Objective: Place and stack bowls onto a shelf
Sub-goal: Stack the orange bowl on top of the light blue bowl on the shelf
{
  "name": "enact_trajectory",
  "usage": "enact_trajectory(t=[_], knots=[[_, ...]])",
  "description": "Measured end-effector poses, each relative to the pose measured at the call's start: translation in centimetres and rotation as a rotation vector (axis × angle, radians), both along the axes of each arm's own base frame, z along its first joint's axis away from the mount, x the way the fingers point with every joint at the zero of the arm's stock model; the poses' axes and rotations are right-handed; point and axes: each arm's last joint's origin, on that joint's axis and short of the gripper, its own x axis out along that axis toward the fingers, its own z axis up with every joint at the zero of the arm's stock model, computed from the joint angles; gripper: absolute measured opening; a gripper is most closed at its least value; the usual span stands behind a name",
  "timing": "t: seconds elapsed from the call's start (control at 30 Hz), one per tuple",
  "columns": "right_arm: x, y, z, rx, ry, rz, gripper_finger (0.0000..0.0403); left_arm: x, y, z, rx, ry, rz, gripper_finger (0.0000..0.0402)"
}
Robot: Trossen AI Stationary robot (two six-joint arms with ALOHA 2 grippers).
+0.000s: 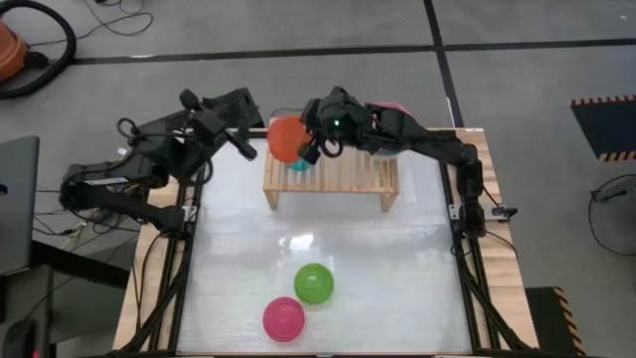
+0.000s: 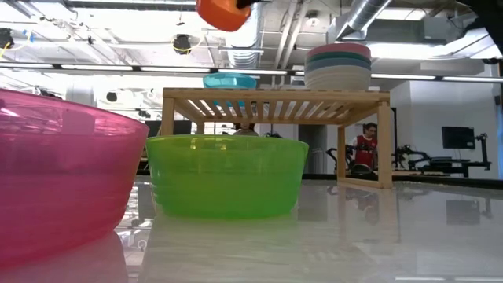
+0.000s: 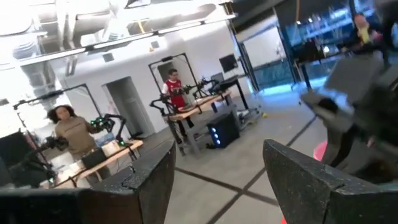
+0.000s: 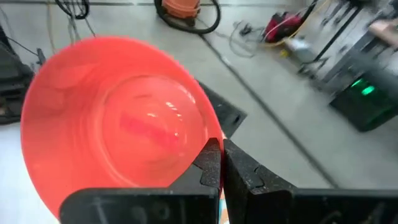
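Observation:
My right gripper (image 1: pixel 310 147) is shut on the red-orange bowl (image 1: pixel 286 138), held high above the left end of the light-wood shelf (image 1: pixel 338 177). The bowl also shows at the top of the low view (image 2: pixel 223 13) and fills much of the left half of the right wrist view (image 4: pixel 118 124). A cyan bowl (image 2: pixel 230 80) sits on the shelf's left end, below the held bowl. A stack of larger bowls (image 2: pixel 338 66) stands on the shelf's right end. A lime green bowl (image 1: pixel 314 282) and a magenta bowl (image 1: pixel 283 318) rest on the table near its front edge. My left gripper (image 3: pixel 214 180) is open and empty, raised left of the shelf. My right gripper pinches the red-orange bowl's rim (image 4: pixel 211 138), one finger inside the bowl and one outside. The bowl is lifted clear above the shelf and tilted, its opening turned toward the wrist camera.
The white table top (image 1: pixel 248 249) lies bare between the shelf and the two front bowls. The right arm (image 1: pixel 427 144) reaches over the shelf's right end and the stack. People stand at benches in the room beyond (image 3: pixel 71 130).

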Motion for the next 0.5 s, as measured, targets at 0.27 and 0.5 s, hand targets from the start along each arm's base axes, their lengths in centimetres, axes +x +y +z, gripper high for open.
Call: enact_trajectory(t=[0.27, 0.5], knots=[[-1.8, -6.0, -0.7, 0.305, -0.078, -0.012, 0.0023, -1.8, -0.2, -0.2, -0.121, -0.08, -0.112, 0.0229], [-1.9, -7.0, -2.2, 0.464, -0.01, 0.057, 0.0023, -3.5, -0.4, -0.9, -0.264, -0.112, -0.173, 0.0229]])
